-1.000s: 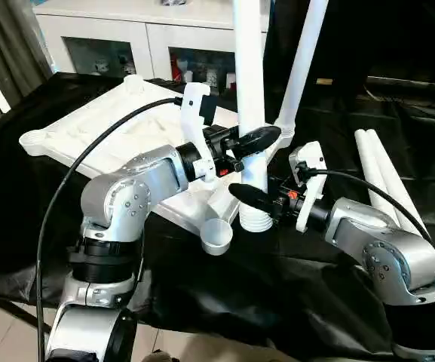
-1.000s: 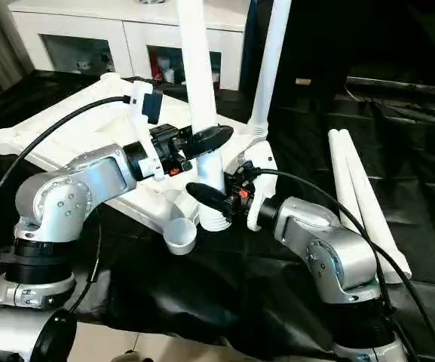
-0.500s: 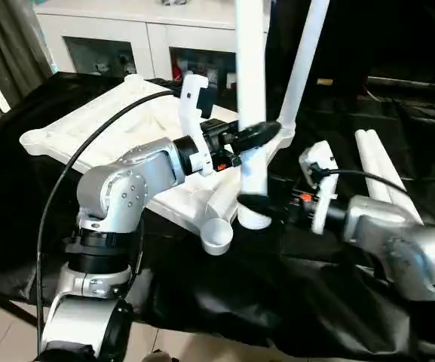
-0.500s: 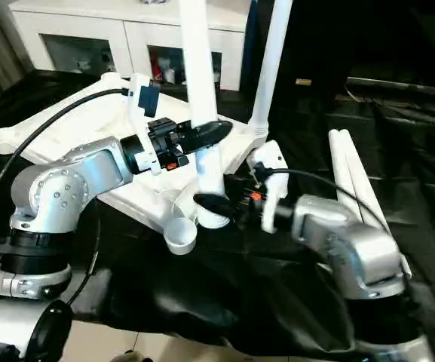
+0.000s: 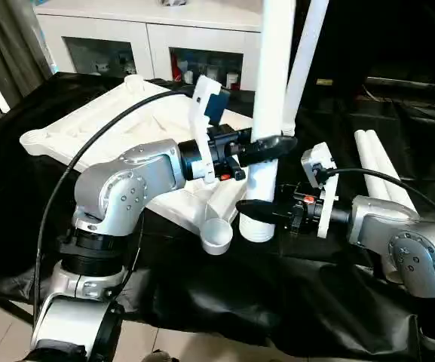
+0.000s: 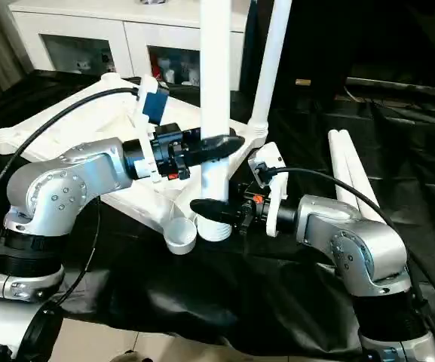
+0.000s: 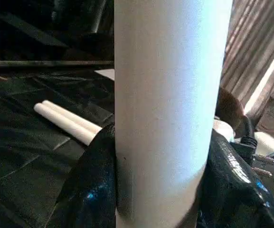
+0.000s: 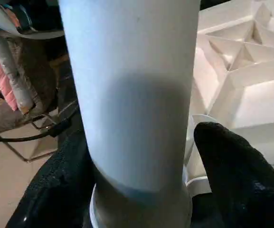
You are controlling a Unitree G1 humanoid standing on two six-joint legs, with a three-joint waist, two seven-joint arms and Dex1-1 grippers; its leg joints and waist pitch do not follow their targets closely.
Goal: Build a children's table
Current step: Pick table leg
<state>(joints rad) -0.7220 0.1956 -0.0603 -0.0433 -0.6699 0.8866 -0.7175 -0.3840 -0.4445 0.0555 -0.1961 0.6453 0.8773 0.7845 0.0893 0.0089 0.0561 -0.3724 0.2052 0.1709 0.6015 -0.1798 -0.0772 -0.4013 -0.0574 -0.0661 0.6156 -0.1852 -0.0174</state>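
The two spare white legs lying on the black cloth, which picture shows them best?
The left eye view: both spare legs lie partly hidden by the right arm, side by side. The right eye view shows them too, and the left wrist view catches their ends.

White glass-door cabinet [image 5: 127, 38] at 12 o'clock; curtain [image 5: 6, 45] at 10; worktop draped in black cloth [image 5: 225, 294]

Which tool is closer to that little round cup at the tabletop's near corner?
Right. The right tool sits low beside the cup; the left tool grips the leg higher up.
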